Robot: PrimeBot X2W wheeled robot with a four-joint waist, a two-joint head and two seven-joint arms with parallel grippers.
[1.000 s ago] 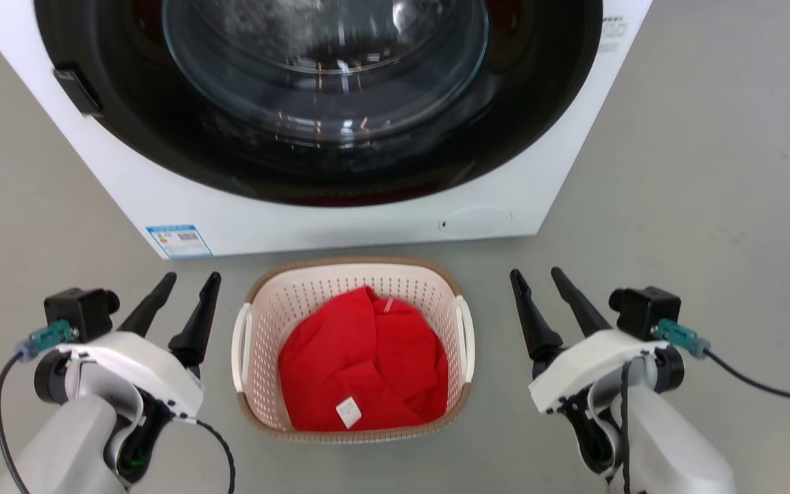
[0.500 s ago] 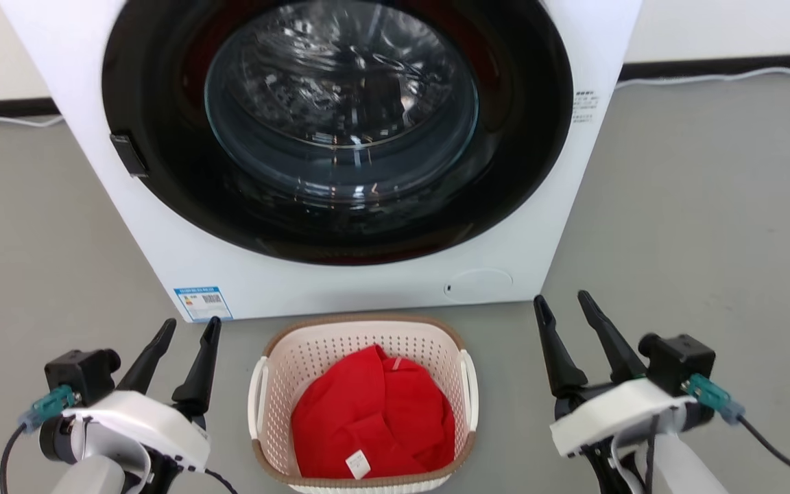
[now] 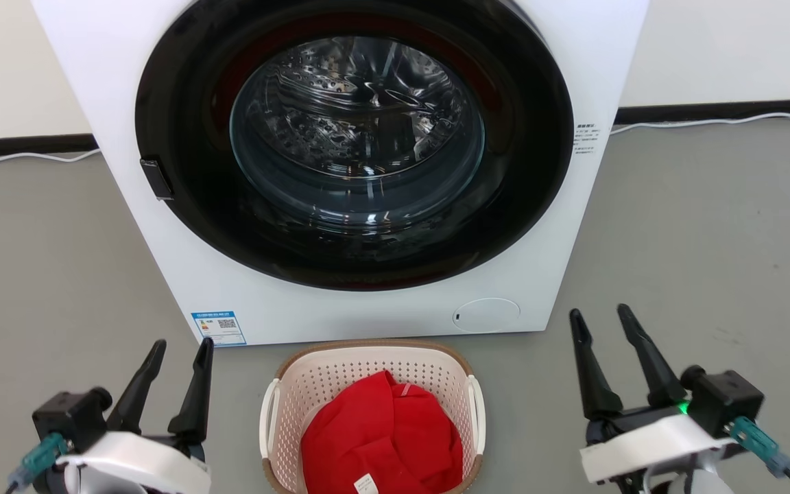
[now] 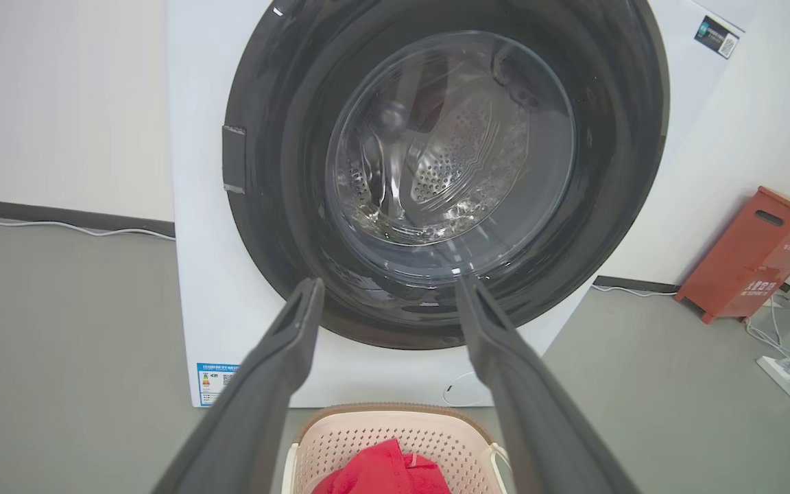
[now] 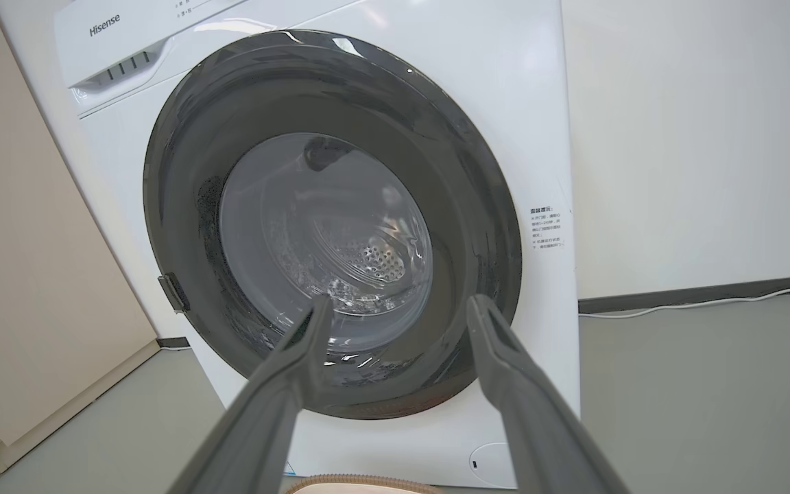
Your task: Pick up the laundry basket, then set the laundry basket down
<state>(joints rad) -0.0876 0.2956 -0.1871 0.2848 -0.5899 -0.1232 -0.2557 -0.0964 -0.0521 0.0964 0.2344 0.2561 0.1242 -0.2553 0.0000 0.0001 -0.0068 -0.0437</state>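
Head view, basket: laundry basket at bottom centre, on the floor, just in front of the washing machine; red cloth inside.
Head view, hands: left gripper lower left, right gripper lower right; both spread wide, empty, apart from the basket.
Left wrist view: fingers apart; basket at bottom edge between them.
Right wrist view: fingers apart, nothing held; sliver of basket rim at bottom edge.

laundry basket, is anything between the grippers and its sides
Nothing visible stands in the way. The laundry basket sits on the floor before the washing machine. The open left gripper and open right gripper flank it, apart from it, and only bare floor lies between each and the basket's sides.
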